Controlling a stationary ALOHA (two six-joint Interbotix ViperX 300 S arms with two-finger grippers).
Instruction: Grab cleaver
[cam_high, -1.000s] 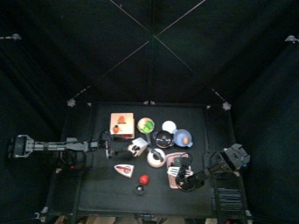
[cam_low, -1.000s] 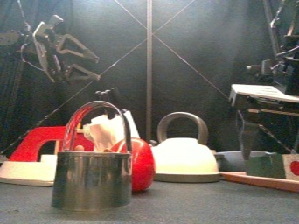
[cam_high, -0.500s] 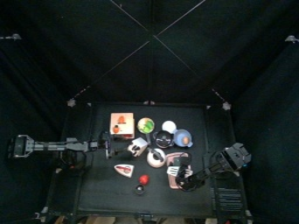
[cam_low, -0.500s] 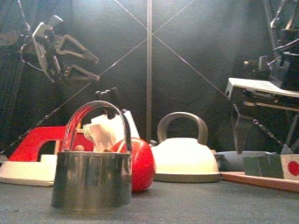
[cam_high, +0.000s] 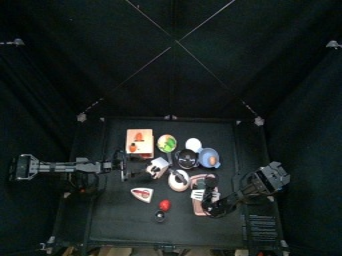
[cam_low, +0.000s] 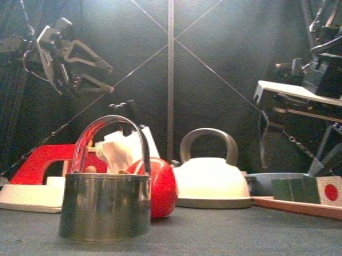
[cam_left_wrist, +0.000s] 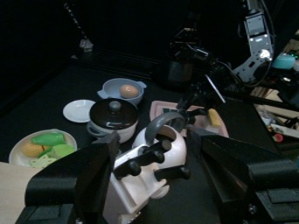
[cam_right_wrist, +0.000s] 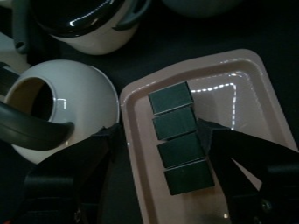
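- Two arms in the top view: only the right gripper (cam_high: 199, 186) had shifted a little.
- Front: it was still low, jaws wide.
- Left wrist: the left gripper (cam_left_wrist: 158, 162) was wide and idle.
- Right wrist: wide jaws over a pink tray; nothing was held yet.

Shiny metal pail (cam_low: 104, 207), glossy kettle (cam_low: 211, 180)

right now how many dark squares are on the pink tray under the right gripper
4 dark squares sit in one row along the pink tray, seen in the right wrist view. The gripper's jaws cover the tray's sides, so more may be hidden.
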